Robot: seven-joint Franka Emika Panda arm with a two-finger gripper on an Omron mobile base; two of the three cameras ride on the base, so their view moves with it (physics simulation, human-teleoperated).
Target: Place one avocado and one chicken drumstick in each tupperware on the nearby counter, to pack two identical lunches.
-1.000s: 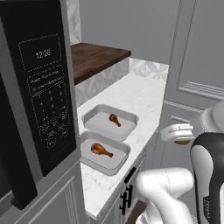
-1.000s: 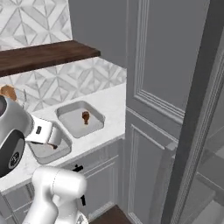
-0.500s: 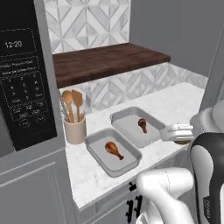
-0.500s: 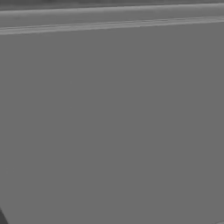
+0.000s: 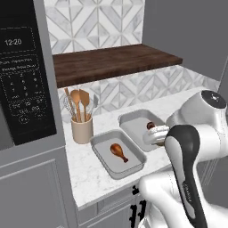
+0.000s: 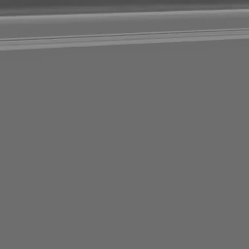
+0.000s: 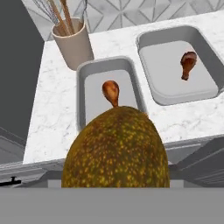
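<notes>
Between the earlier pictures and this one the base turns to face the counter (image 5: 95, 176), so the left base view shifts from the microwave (image 5: 22, 73) to the utensil crock (image 5: 82, 129) at centre left and the two tupperware (image 5: 116, 153) trays at centre, each holding one chicken drumstick (image 5: 118, 151). In the hand view the avocado (image 7: 116, 151) sits low at centre, gripped wide by the gripper (image 5: 153, 136) at the counter's front edge. Judged from this, both trays lack only an avocado, and the first drop seems close.
</notes>
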